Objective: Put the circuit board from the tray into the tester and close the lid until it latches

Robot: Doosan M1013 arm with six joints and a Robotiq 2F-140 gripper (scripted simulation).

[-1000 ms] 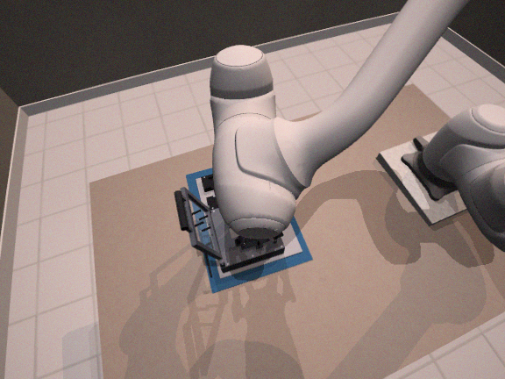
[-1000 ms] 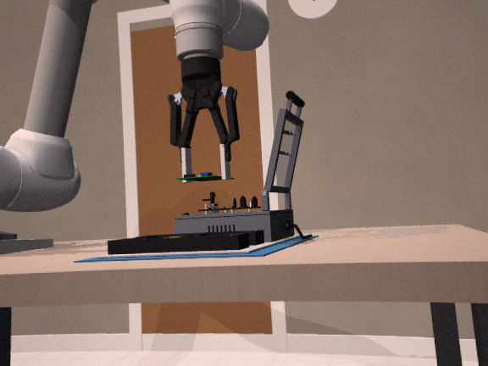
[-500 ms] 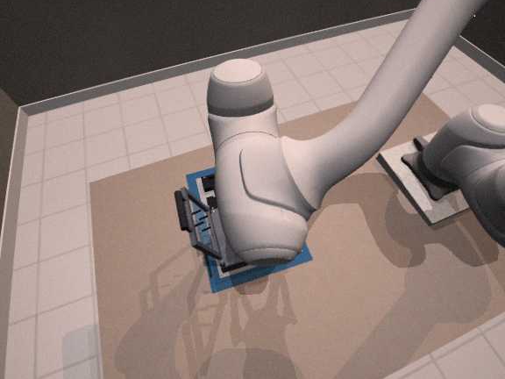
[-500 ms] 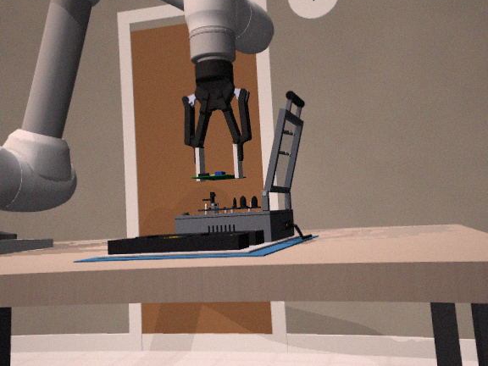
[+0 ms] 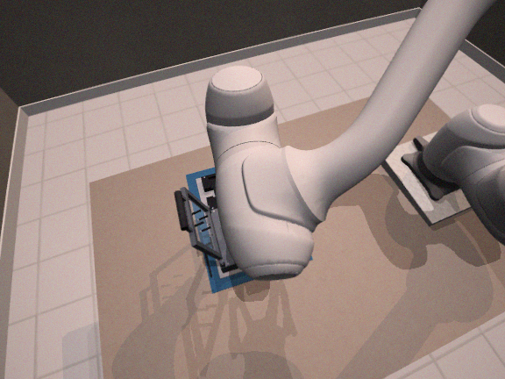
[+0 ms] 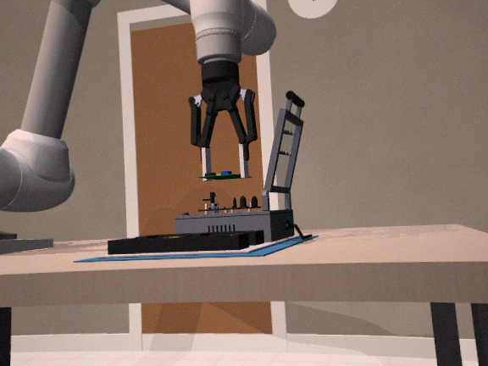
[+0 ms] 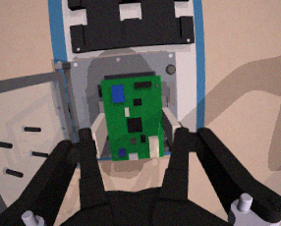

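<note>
Holding the green circuit board (image 6: 222, 177) (image 7: 132, 115) between its pale fingertips (image 6: 244, 161), the tool (image 6: 225, 176) (image 7: 134, 120) hangs pointing down above the tester (image 6: 224, 225) (image 7: 84, 84) (image 5: 223, 241). The fingertips stand at the board's two long edges. The board is face up and roughly level, apart from the tester below, with its white connector (image 7: 153, 146) at the end away from the tray. Above the tool, the pale arm (image 5: 267, 171) (image 6: 218, 21) hides it from the top view.

Directly under the tool, small upright parts rise from the tester's top. To one side of the tool, the lid (image 6: 275, 154) (image 7: 29, 82) (image 5: 207, 247) stands open, leaning slightly outward, its black bar handle (image 6: 295, 99) (image 5: 181, 210) at the top, well above the board. Slim dark pins stick out from the lid.

Lower than the tool and beside the tester is the black tray (image 6: 178, 243) (image 7: 130, 36) (image 5: 208, 183). Tester and tray sit over a blue mat (image 6: 271, 251) (image 7: 55, 29) (image 5: 215, 287) on the counter (image 6: 381, 250) (image 7: 241, 29) (image 5: 131, 237). Well beyond the tool are a brown door (image 6: 161, 123) and a round clock (image 6: 318, 4).
</note>
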